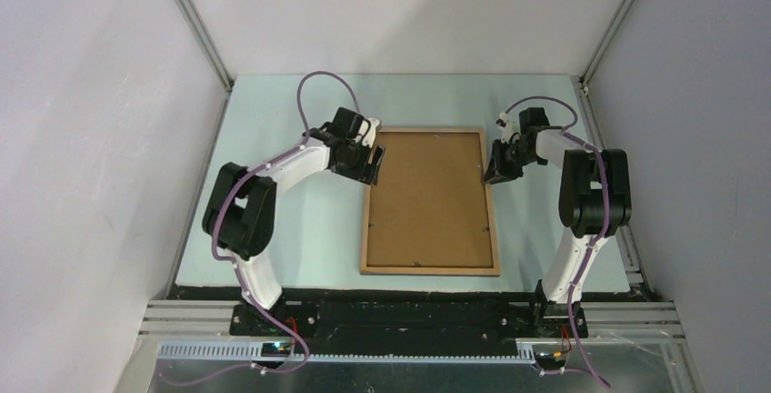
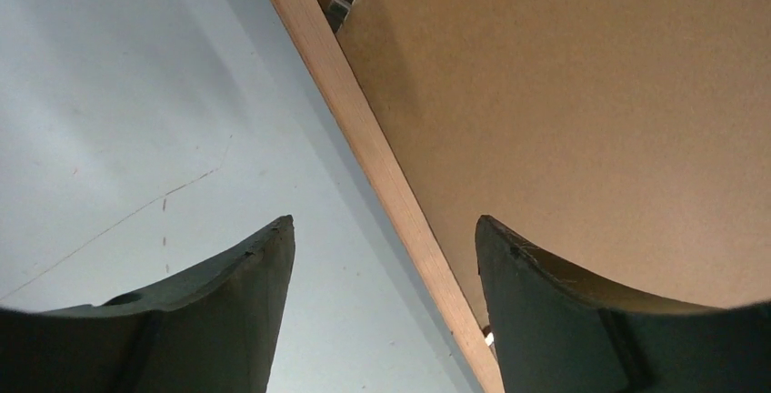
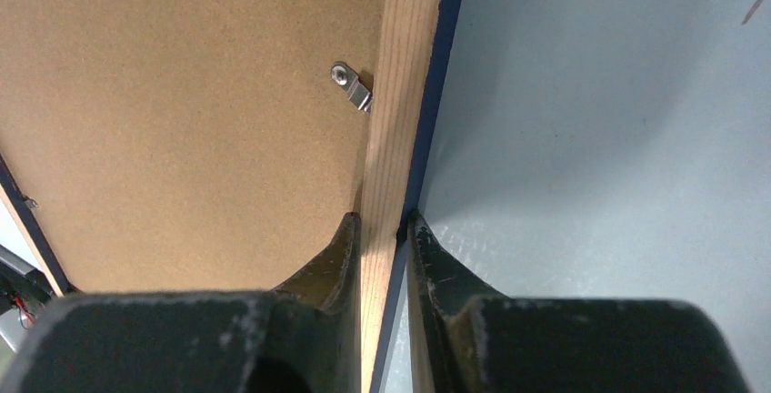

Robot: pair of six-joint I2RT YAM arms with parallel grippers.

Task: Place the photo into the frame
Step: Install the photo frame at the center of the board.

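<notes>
Back up in the middle of the tabletop, its near end close to the near edge, the frame holds a brown backing board, while toward the far end the right jaws clamp its right border and the left jaws stand open over its left border.

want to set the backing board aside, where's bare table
Widest: table left of the frame, nearer than the left arm. Also the strip beyond its far edge. Crowded by the left gripper and right gripper.
</notes>
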